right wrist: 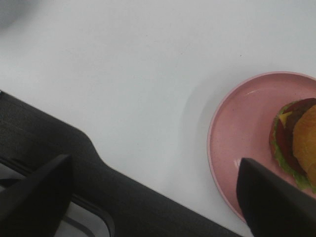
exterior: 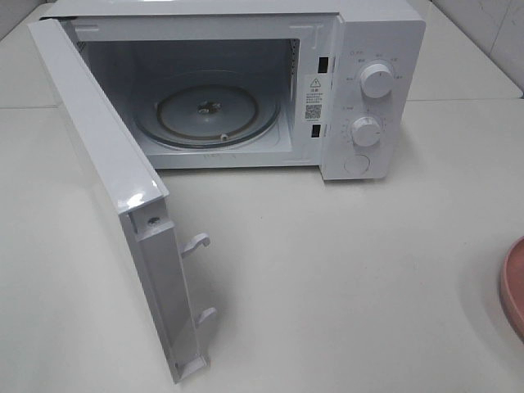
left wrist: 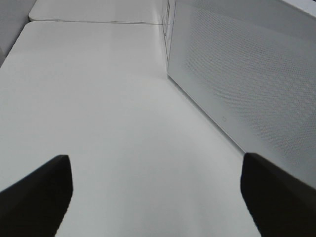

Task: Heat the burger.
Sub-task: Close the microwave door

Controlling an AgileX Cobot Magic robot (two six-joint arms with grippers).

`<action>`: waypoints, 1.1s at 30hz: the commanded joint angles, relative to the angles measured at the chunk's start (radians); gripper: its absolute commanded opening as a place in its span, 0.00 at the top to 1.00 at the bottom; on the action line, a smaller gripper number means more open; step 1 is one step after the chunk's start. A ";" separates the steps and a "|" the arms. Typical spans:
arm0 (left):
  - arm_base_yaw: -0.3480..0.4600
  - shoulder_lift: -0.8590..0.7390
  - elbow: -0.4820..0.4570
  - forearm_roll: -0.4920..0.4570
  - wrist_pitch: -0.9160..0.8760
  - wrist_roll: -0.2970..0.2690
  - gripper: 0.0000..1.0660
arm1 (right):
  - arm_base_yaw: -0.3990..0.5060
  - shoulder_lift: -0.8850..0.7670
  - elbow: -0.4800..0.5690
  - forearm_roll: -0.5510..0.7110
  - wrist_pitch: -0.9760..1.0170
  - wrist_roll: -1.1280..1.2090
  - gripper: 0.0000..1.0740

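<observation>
The burger point(right wrist: 296, 143), with golden bun, dark patty, red tomato and green lettuce, lies on a round pink plate point(right wrist: 237, 133); it shows only in the right wrist view, partly cut off by the frame edge. My right gripper point(right wrist: 158, 197) is open and empty, with one finger point(right wrist: 276, 202) over the plate's rim beside the burger. The plate's edge point(exterior: 514, 286) shows at the far right of the high view, where the burger is out of frame. My left gripper point(left wrist: 158, 197) is open and empty over bare table beside the microwave door point(left wrist: 256, 74). Neither gripper shows in the high view.
The white microwave point(exterior: 368, 90) stands at the back with its door point(exterior: 115, 188) swung wide open toward the front left. Its glass turntable point(exterior: 209, 115) has nothing on it. A dark band point(right wrist: 98, 187) crosses the right wrist view under the gripper.
</observation>
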 commanded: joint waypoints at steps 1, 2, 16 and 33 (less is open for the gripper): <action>0.001 -0.014 0.002 0.001 0.000 -0.002 0.21 | -0.005 -0.114 0.001 0.006 0.021 0.008 0.26; 0.001 -0.014 0.002 0.001 0.000 -0.002 0.21 | -0.005 -0.114 0.001 0.006 0.021 0.008 0.26; 0.001 -0.014 0.002 0.001 0.000 -0.002 0.21 | -0.248 -0.366 0.001 0.030 0.008 -0.018 0.27; 0.001 -0.014 0.002 0.001 0.000 -0.002 0.21 | -0.458 -0.503 0.064 0.072 -0.095 -0.052 0.29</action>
